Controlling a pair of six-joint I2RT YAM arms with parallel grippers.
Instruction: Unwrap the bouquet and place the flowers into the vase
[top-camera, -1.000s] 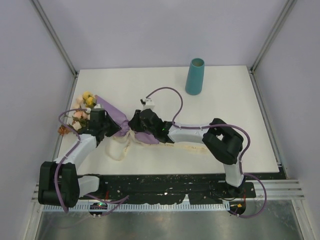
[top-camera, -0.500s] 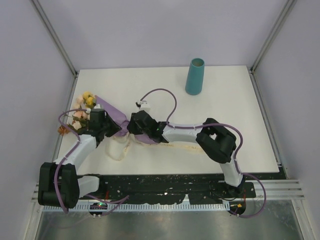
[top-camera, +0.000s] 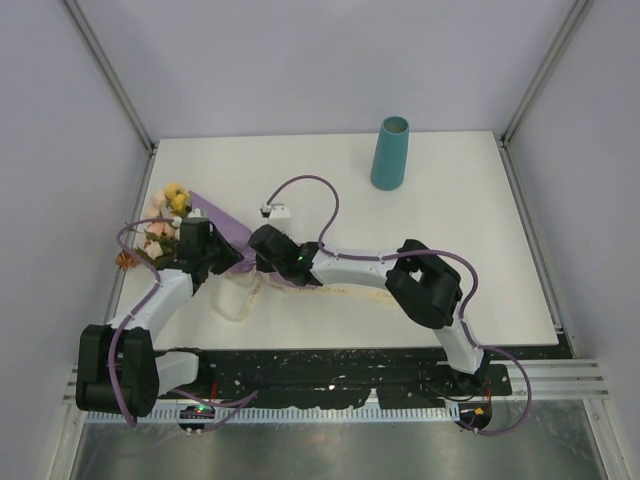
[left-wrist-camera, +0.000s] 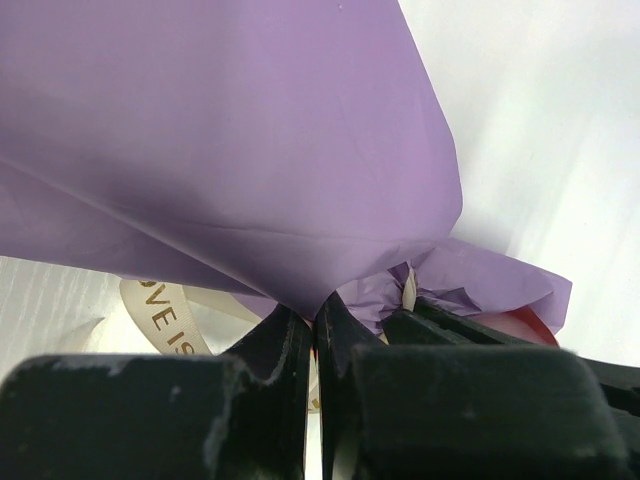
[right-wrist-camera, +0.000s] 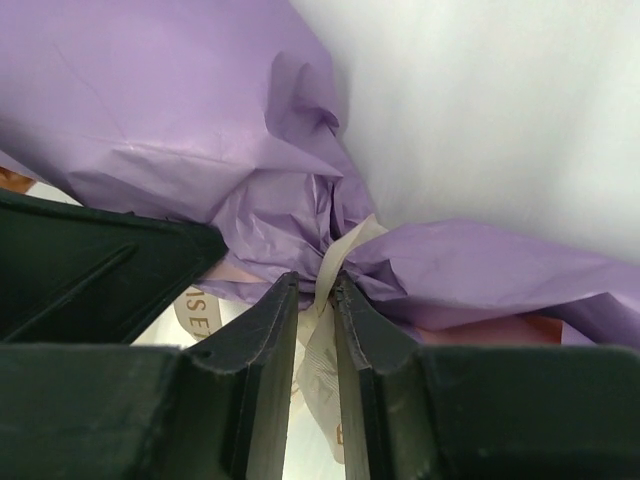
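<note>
Left gripper (left-wrist-camera: 315, 330) is pressed together on the bouquet (top-camera: 228, 232), pinching its purple paper (left-wrist-camera: 230, 150) at the gathered neck. Right gripper (right-wrist-camera: 318, 300) has the cream ribbon (right-wrist-camera: 345, 245) between its parted tips. Paper and ribbon look light, limp and likely to tear, so pull on the ribbon. The flowers (top-camera: 165, 215) lie beyond the left gripper, the vase (top-camera: 390, 153) well apart.

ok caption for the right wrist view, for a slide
right tool part open around the cream ribbon tied round the purple-wrapped bouquet
</note>
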